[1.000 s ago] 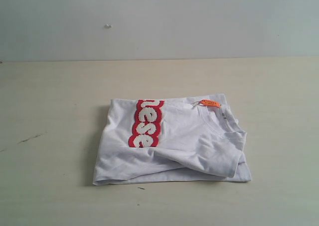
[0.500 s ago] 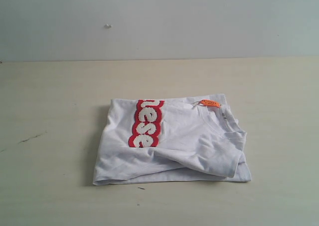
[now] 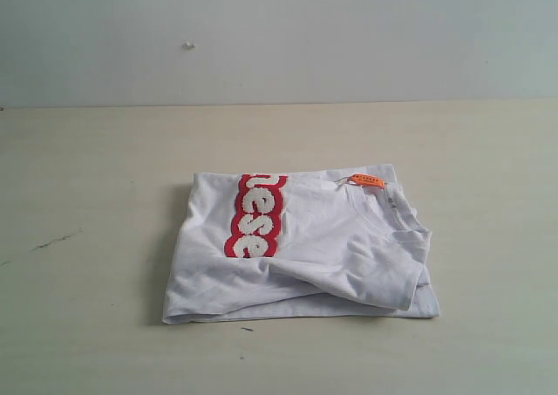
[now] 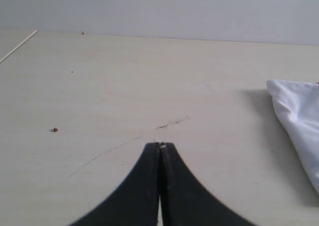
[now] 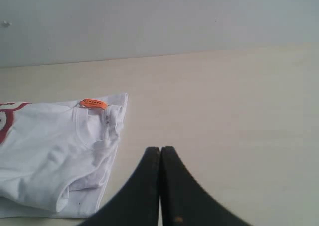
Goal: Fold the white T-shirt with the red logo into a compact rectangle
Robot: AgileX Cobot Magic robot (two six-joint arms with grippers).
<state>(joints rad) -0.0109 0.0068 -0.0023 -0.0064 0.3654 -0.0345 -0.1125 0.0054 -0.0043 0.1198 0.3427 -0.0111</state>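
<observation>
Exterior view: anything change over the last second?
Nothing visibly changed. The white T-shirt lies folded on the table in the same spot and shape, red logo and orange neck tag unmoved. No arm enters that view; left claw and right claw are shut, clear of the shirt.

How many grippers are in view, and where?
2. The left gripper, jaws shut, is off the shirt on its logo side; the right gripper, jaws shut, off its tag side. Exterior view shows neither.

Pale wooden table [image 3: 87, 151] with a dark scratch [image 3: 51, 241], plain grey wall [image 3: 349, 37] behind.
</observation>
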